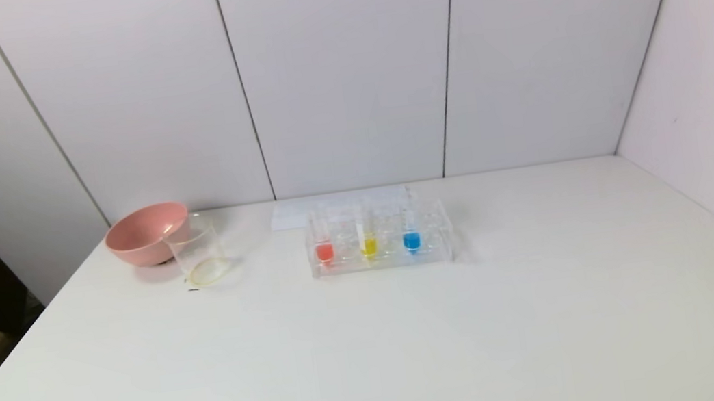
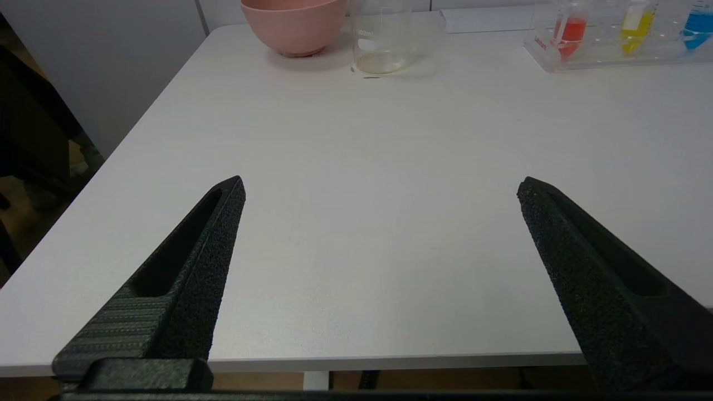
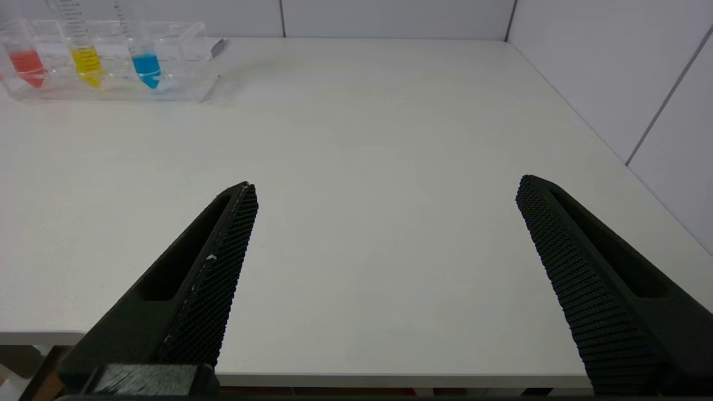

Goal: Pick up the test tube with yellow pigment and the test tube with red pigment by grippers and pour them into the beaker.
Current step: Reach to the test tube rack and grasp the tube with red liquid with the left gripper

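Yellow-pigment tube (image 1: 368,240) and red-pigment tube (image 1: 323,246) upright in rack (image 1: 433,252), beaker (image 1: 200,254) well left. Left gripper (image 2: 380,186), right gripper (image 3: 384,186) spread wide, empty, at near table edge. Step: pre-reach. Next: approach, grasp tubes.

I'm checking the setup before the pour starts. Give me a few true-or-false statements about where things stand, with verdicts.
1. The red tube stands in the rack. True.
2. The yellow tube lies on the table. False: it stands in the rack, between the red tube and the blue tube.
3. The beaker stands beside the pink bowl. True.
4. The left gripper holds a tube. False: it is open and empty, near the table's front edge.
5. The right gripper is open. True.
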Robot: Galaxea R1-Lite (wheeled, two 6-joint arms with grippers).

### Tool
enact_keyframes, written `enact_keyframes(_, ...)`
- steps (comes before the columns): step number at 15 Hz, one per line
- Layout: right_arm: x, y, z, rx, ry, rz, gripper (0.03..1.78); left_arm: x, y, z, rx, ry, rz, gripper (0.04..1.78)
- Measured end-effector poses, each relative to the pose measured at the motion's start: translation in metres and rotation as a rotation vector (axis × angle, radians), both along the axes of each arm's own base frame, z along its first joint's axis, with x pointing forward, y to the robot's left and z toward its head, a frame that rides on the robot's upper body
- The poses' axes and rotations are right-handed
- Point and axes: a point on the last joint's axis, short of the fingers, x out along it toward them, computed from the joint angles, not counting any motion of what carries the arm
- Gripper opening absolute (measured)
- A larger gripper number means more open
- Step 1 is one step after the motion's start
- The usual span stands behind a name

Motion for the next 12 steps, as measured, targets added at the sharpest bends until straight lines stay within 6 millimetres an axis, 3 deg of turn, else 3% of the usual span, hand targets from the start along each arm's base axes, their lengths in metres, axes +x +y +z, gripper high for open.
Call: enact_keyframes(12,0.0000,0.0000,0.0000,0.000,0.000,0.000,1.70,-0.0001,0.0000,0.0009,-0.006,-0.007,0.000,1.72)
